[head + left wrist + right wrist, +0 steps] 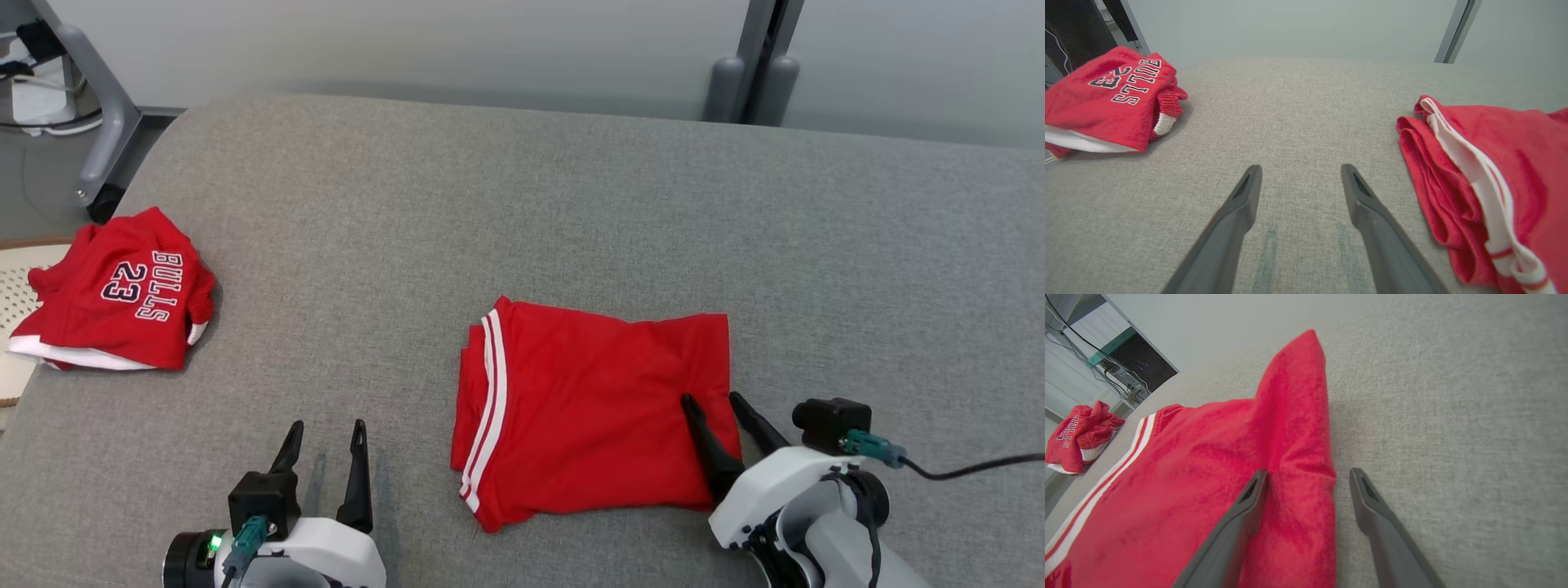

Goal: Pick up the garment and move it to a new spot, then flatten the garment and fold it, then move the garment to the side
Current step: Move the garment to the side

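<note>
Partly hidden: the near right corner of the garment [588, 408] lay under the right gripper [712, 398] in the head view, with one dark finger across the cloth.
Garment position: a folded red piece with white stripes, flat near the middle of the grey padded surface [571, 204], toward the robot's right.
Right gripper: fingers spread and pinching nothing. One was over red cloth, the other over bare grey just past the garment's right edge. Contact with the cloth could not be told.
Left gripper [326, 425]: fingers spread and empty, over bare surface left of the garment and apart from it.
Cut off: both arms ran off the bottom of the head view, and the garment was cropped at the right and bottom of the left wrist view.
Left wrist view: the striped edge [1470, 171] showed as several stacked layers, where the head view gave only a flat line.
Right wrist view: a raised ridge of cloth [1294, 408] ran along the right edge and looked flat from the head.
Second red piece [122, 294]: crumpled at the surface's left edge, well apart. "BULLS 23" was legible from the head and only part-legible in the right wrist view.
Hard to make out: a pale woven thing [16, 286], cropped at the left.
</note>
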Controlling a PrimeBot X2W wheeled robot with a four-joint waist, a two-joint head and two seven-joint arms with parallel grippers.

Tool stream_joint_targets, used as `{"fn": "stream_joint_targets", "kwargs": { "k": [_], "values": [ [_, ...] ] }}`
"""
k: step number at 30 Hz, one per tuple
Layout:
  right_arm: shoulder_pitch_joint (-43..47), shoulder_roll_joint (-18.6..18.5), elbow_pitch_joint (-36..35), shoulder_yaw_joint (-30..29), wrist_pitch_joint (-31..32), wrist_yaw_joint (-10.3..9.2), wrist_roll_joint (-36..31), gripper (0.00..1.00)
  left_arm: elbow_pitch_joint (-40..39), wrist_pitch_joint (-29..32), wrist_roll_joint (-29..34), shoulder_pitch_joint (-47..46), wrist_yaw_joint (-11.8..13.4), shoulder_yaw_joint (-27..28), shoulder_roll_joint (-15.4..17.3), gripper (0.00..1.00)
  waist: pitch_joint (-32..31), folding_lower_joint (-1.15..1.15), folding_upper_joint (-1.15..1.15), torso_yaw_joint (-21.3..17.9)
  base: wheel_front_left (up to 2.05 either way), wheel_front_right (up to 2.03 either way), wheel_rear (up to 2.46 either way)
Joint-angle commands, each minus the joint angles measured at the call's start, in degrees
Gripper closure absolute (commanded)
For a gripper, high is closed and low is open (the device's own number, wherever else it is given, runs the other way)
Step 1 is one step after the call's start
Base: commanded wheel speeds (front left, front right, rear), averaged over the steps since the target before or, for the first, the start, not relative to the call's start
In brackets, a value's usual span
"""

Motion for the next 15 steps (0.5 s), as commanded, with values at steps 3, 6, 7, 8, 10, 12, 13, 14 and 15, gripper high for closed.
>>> {"fn": "stream_joint_targets", "kwargs": {
  "k": [3,6,7,8,10,12,13,14,15],
  "values": [
    [-2.1,-0.3,2.2,2.3,-0.1,0.0,2.4,0.58,-0.7,-0.3,-0.1,-1.3,0.1,-0.1,0.2,0.0,1.0,0.0,0.0,0.3,0.0,0.0,0.0],
    [-3.7,-0.3,2.8,2.5,-0.1,0.0,1.3,1.0,-1.0,-0.3,-0.1,-1.5,0.1,-0.3,0.2,0.0,1.4,0.0,0.0,-0.3,0.0,0.0,0.0],
    [-4.1,-0.4,2.7,1.9,-0.1,0.0,0.6,1.0,-1.2,-0.3,-0.2,-1.6,0.2,-0.4,0.2,0.0,1.5,0.0,0.0,-0.7,0.0,0.0,0.0],
    [-4.4,-0.5,2.6,1.2,-0.1,0.0,-0.1,1.0,-1.2,-0.3,0.0,-1.6,0.1,-0.5,0.2,0.0,1.4,0.0,0.0,-1.1,0.0,0.0,0.0],
    [-4.1,-0.6,2.1,-0.1,-0.1,-0.02,-1.3,1.0,-1.2,-0.3,-0.2,-1.5,0.2,-0.4,0.2,0.0,1.1,0.0,0.0,-2.4,0.0,0.0,0.0],
    [-3.4,-0.5,1.4,-0.9,-0.1,-0.01,-2.2,1.0,-1.3,-0.3,-0.1,-1.6,0.1,-0.4,0.2,0.0,0.7,0.0,0.0,-4.3,0.0,0.0,0.0],
    [-3.1,-0.5,1.1,-0.7,-0.1,-0.02,-2.3,1.0,-1.3,-0.3,-0.1,-1.6,0.1,-0.3,0.2,0.0,0.5,0.0,0.0,-5.6,0.0,0.0,0.0],
    [-2.9,-0.5,0.9,-1.2,-0.1,-0.01,-2.4,1.0,-1.3,-0.3,0.0,-1.8,0.0,-0.6,0.2,0.0,0.4,0.0,0.0,-6.7,0.0,0.0,0.0],
    [-2.7,-0.6,0.5,-1.5,-0.1,-0.01,-2.5,1.0,-1.3,-0.3,0.0,-2.0,-0.1,-0.6,0.2,0.0,0.2,0.0,0.0,-8.0,0.0,0.0,0.0]
  ]
}}
